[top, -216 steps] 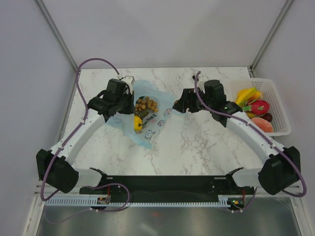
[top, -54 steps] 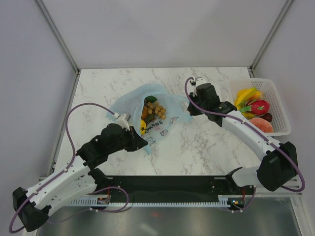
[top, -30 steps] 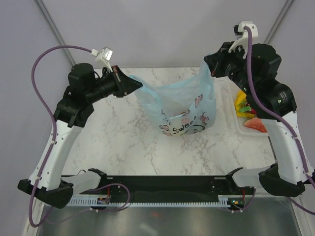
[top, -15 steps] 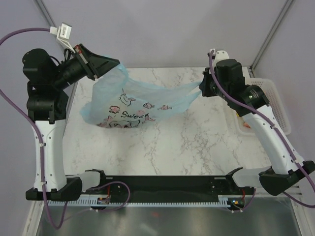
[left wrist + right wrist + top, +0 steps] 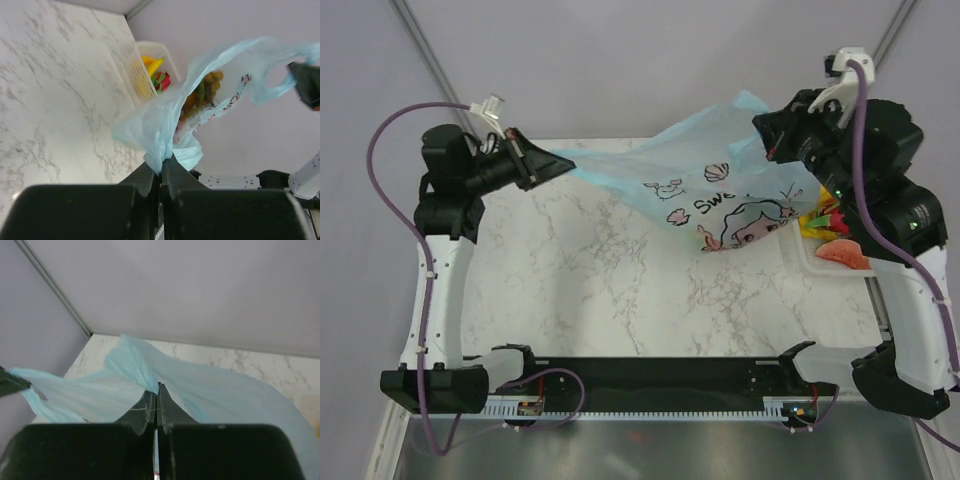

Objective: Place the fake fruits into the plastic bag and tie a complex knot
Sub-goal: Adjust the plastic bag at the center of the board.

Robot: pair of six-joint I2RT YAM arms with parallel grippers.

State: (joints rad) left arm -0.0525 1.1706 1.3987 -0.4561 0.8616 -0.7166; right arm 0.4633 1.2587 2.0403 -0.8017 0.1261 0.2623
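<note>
My main worry is the grip. The plastic bag [image 5: 720, 190] hangs in the air, pulled taut between both sets of jaws, and each holds only a thin pinch of film. The left jaws are closed on a bunched twist of the bag's edge [image 5: 165, 150]. The right jaws are pressed together on a fold of it [image 5: 145, 377]. If I pull the two arms further apart, I'd expect the film to slide out of one pinch or to tear at the fold. The load would then drop onto the bench [image 5: 620, 270].

The second risk is spilling. Some of the fake fruits [image 5: 202, 92], a tan cluster with something yellow beside it, sit in the belly of the bag. That belly hangs out ahead of the left jaws, and below and just inboard of the right jaws. The bag looks tilted rather than hanging mouth-up, so a swing or a dip on one side could roll the fruits toward the opening. I can't see the mouth clearly enough to judge how open it is.

Other fruits [image 5: 828, 218] lie in the white basket [image 5: 131, 67], beneath the right jaws, and the bag's belly overhangs its near side. Knotting now would leave them out.
</note>
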